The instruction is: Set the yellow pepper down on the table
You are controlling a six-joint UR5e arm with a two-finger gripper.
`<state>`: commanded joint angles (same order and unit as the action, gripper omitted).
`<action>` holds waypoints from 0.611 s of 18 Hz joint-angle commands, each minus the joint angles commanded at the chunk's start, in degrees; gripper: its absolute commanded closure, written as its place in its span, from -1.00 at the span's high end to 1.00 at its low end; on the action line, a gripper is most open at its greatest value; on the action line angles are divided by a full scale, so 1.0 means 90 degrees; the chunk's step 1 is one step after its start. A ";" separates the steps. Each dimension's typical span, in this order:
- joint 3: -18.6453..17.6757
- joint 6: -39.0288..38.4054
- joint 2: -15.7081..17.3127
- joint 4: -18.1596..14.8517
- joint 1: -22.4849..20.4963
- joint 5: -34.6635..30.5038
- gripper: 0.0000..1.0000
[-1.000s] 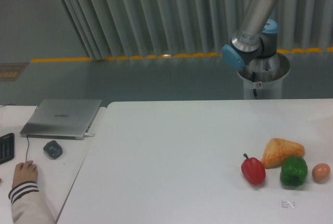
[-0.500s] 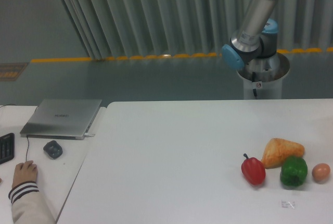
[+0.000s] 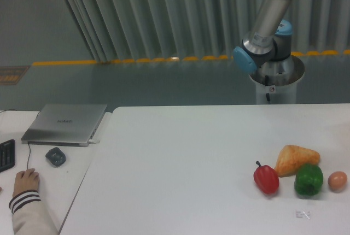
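The yellow pepper is out of view. The large white table point(image 3: 180, 164) fills the lower middle and right of the camera view. Only the arm's silver and blue links point(image 3: 268, 22) show at the top right, rising out of the frame from the base behind the table. The gripper itself is above the frame and does not show.
At the table's right stand a red pepper point(image 3: 266, 178), an orange-yellow bread-like lump point(image 3: 295, 159), a green pepper point(image 3: 308, 180) and a tan egg point(image 3: 337, 180). A narrower desk on the left holds a laptop point(image 3: 65, 123), a mouse point(image 3: 55, 156) and a person's hand point(image 3: 24, 183).
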<state>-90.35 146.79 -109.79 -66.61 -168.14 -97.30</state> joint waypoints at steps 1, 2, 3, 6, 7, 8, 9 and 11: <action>0.0010 -0.0137 0.0117 -0.0165 0.0078 0.0010 -0.29; 0.0010 -0.0312 0.0205 -0.0293 0.0166 0.0010 -0.27; 0.0010 -0.0536 0.0332 -0.0410 0.0273 0.0020 -0.25; 0.0010 -0.1307 0.0596 -0.0781 0.0634 0.0175 -0.24; -0.0029 -0.1610 0.0713 -0.0879 0.0761 0.0292 -0.24; -0.0068 -0.1883 0.0811 -0.0967 0.0907 0.0351 -0.24; -0.0117 -0.2147 0.0889 -0.1016 0.1073 0.0361 -0.24; -0.0273 -0.2655 0.0968 -0.1026 0.1395 0.0362 -0.24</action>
<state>-92.80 122.89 -101.08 -75.85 -155.58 -94.04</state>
